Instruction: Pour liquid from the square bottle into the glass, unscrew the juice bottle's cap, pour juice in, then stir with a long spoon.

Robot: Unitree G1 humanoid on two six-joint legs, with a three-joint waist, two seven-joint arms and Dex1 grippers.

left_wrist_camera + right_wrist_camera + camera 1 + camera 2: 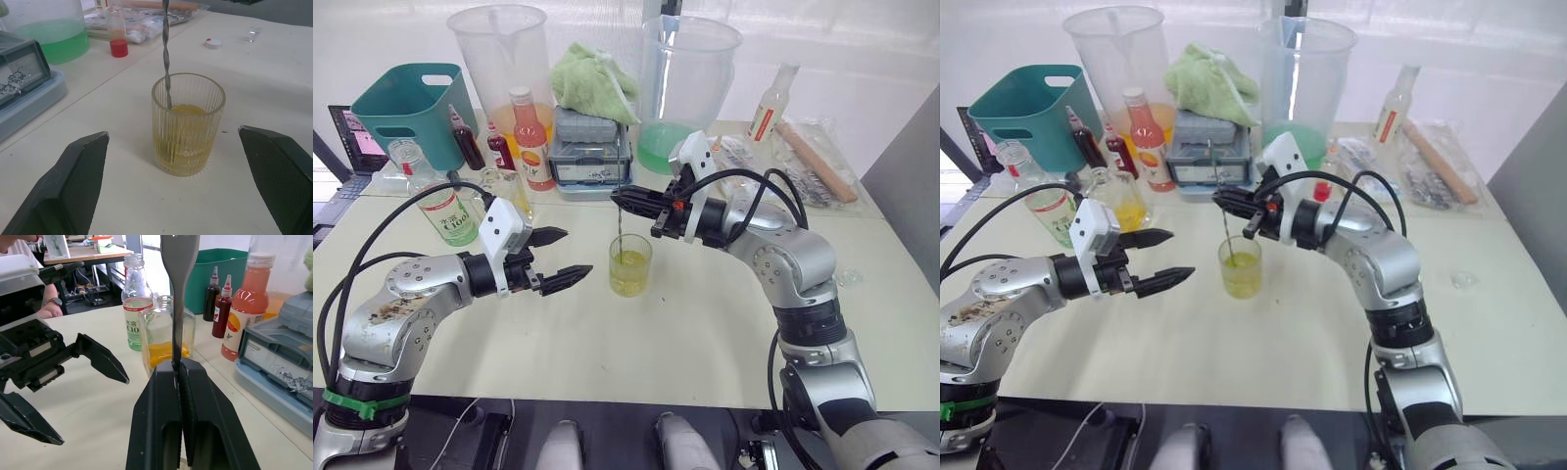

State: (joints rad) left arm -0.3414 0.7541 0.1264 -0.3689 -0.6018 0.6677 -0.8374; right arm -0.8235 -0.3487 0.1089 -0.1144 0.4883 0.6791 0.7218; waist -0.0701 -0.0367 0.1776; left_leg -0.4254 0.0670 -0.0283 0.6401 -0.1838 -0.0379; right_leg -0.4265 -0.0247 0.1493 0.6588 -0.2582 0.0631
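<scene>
Spoon first: the long spoon (pixel 619 220) hangs upright, its long axis vertical, pinched near its top by my right jaws (pixel 628 200), which are pressed together on the thin twisted shaft. Its lower end dips into the glass (pixel 630 265), directly beneath those jaws. The glass stands on the desk (pixel 705 323), part full of yellowish liquid. My left jaws (pixel 558 257) are spread wide and hold nothing; the glass sits just ahead of them, on the line between their tips. I judge this to be the stirring step, and the right arm is the one placed for it. The square bottle (pixel 165 340) and juice bottle (pixel 446 213) stand behind my left jaws.
</scene>
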